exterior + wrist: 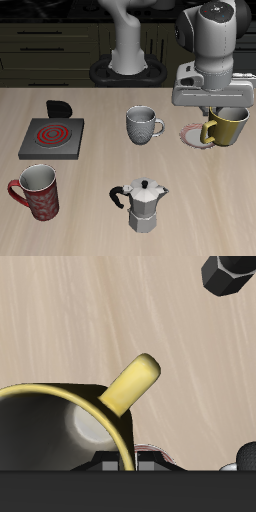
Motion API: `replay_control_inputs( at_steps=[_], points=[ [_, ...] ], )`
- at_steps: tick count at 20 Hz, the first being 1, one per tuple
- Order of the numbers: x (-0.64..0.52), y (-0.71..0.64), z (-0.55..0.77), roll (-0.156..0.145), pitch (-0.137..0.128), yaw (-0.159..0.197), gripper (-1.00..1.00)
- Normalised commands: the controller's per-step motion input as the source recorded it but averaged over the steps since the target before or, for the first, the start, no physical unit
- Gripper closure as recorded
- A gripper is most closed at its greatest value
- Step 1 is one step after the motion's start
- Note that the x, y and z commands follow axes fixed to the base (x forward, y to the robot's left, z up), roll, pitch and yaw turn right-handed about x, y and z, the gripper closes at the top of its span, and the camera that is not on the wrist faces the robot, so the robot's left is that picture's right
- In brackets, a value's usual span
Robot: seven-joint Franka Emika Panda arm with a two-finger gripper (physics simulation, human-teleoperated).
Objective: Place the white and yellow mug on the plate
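- I see my gripper [221, 107] gripping the rim of the mustard-yellow, white-lined mug [229, 127], jaws closed on it.
- The mug overlaps the small pink-rimmed plate [193, 134]; contact unclear.

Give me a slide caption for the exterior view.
Gripper carries the white and yellow mug just above the plate, beside the grey mug.

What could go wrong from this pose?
1. The white and yellow mug looks off-centre over the plate, whose rim shows only beside the handle; released here, it may land on the rim and tip.
2. The gripper hides its own hold on the mug, so grip security can't be judged.
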Motion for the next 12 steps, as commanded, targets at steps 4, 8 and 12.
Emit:
replay_control_inputs(
  at_steps=[4,8,12],
  points=[
    [-0.37,0.00,-0.10,0.018,-0.026,0.003,1.00],
    [-0.23,-0.17,-0.23,-0.014,0.015,-0.009,1.00],
    [-0.19,-0.13,-0.17,-0.026,-0.001,0.003,1.00]
  ],
)
